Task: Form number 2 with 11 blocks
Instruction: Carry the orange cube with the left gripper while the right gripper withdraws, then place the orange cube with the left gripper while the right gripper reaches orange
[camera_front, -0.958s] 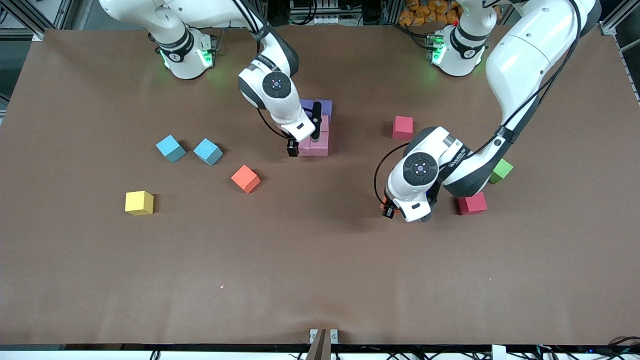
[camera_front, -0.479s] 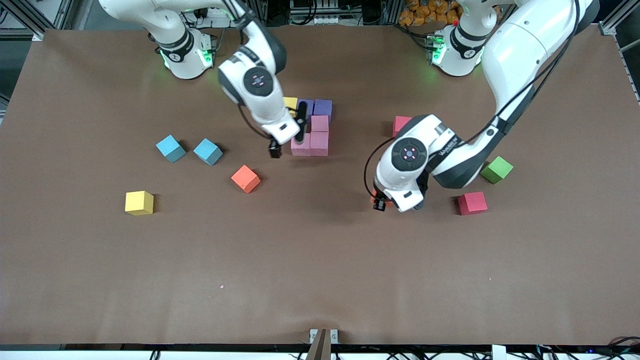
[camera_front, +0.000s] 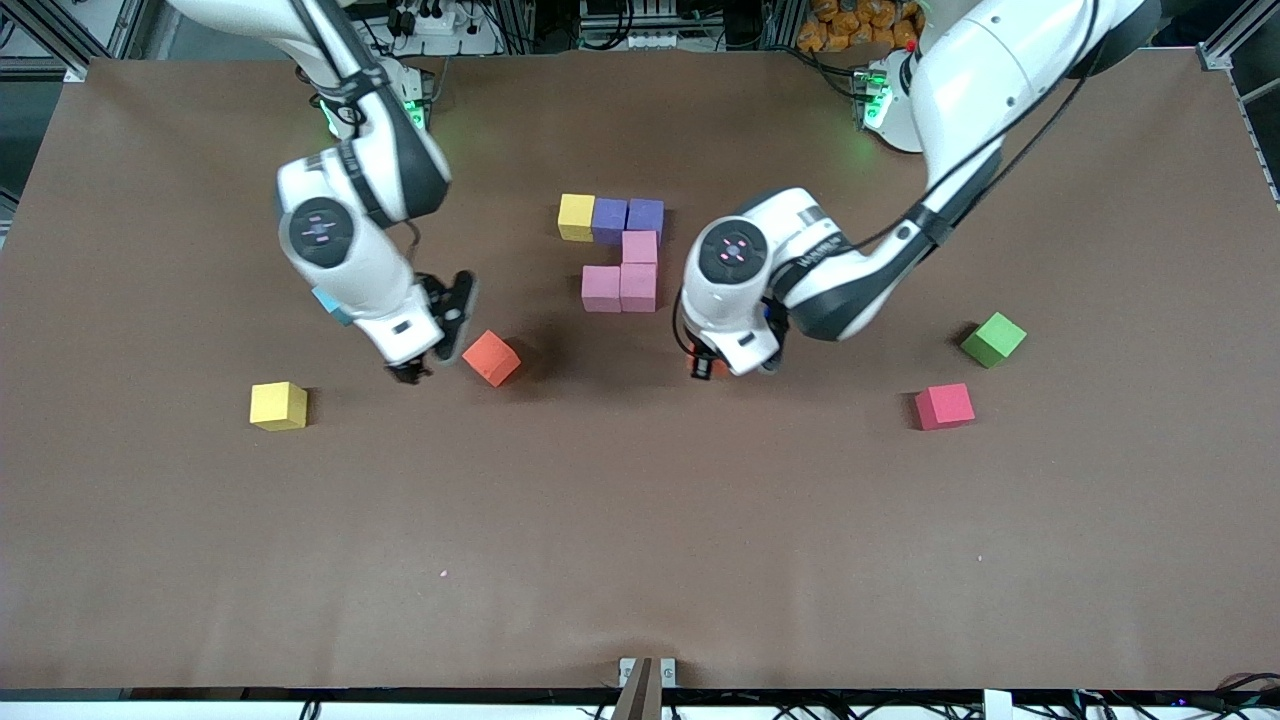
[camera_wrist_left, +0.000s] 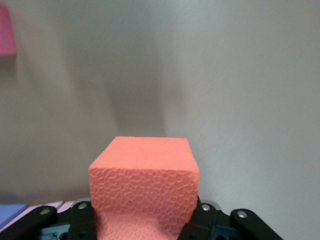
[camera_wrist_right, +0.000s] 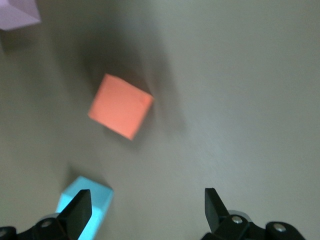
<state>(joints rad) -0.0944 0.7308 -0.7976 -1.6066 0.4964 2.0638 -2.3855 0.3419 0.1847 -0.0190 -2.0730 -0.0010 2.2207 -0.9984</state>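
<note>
Nearest the front camera, the yellow block (camera_front: 278, 405) sits alone toward the right arm's end, and the red block (camera_front: 944, 406) toward the left arm's end, with the green block (camera_front: 993, 339) a little farther up.

Next row in: the left gripper (camera_front: 706, 364) is clamped on an orange block (camera_wrist_left: 144, 190) and hangs over bare table just beside the half-built number 2 (camera_front: 620, 250). The right gripper (camera_front: 432, 335) has its jaws spread wide with nothing in them, over the table beside the loose orange block (camera_front: 491, 357) — a light blue cube (camera_wrist_right: 82, 203) shows under it in the right wrist view.

Farthest up, the number 2 so far is six cubes: a yellow-purple-purple top row, one pink below, then two pink side by side.

What could go wrong, I think: the loose orange block lies turned at an angle, so a grab on its corners could twist it. And setting the carried block down against light foam cubes could shove the pink row out of line if the fingers brush them.
</note>
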